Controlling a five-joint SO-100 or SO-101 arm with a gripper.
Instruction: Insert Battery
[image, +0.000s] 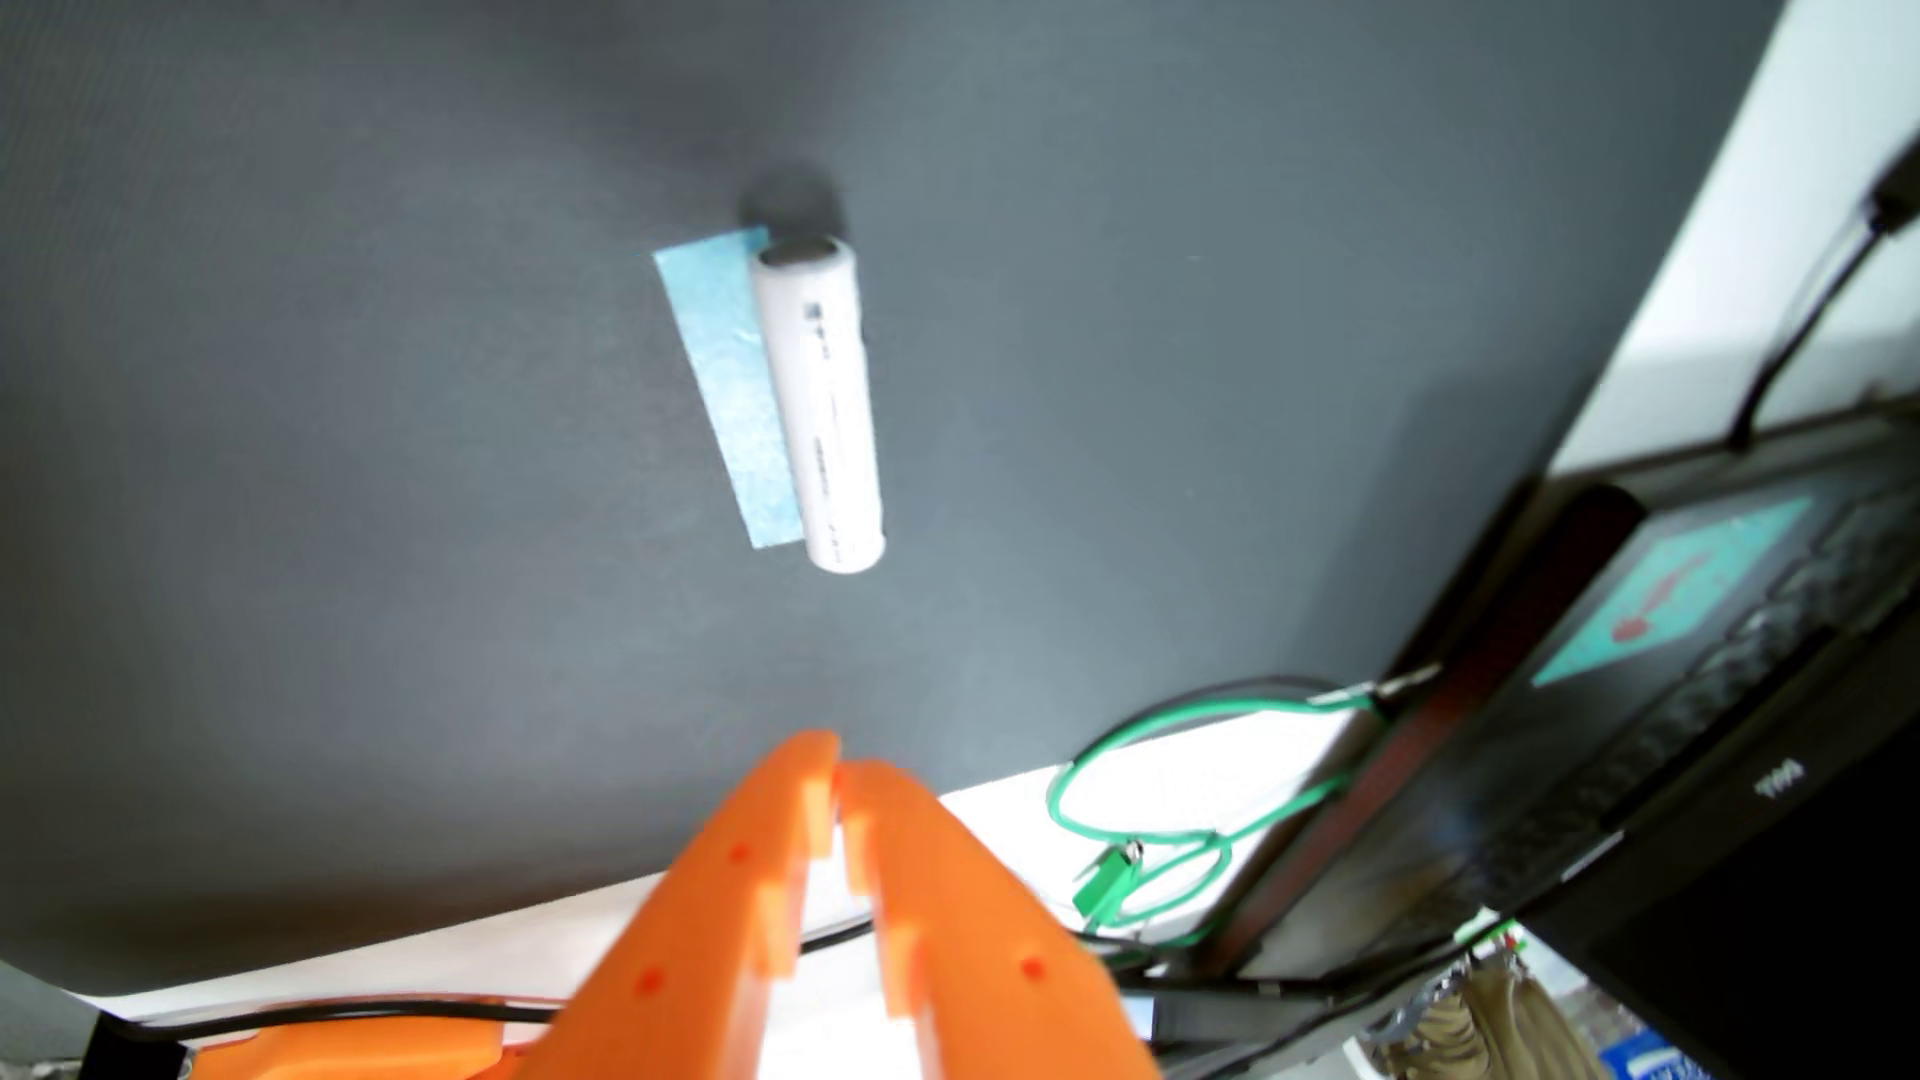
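A white cylindrical battery (820, 403) lies on the dark grey mat (312, 467) in the wrist view, slightly above centre, its length running up and down the picture. A strip of light blue tape (727, 384) lies flat along its left side. My orange gripper (840, 766) enters from the bottom edge, well below the battery and apart from it. Its fingertips meet with nothing between them, so it is shut and empty. No battery slot or holder shows in this view.
A black laptop (1704, 665) stands at the right edge of the mat, with a green looped cable (1153, 810) beside it on the white table. A black cable (1808, 322) runs at the upper right. Black wires lie along the mat's lower edge.
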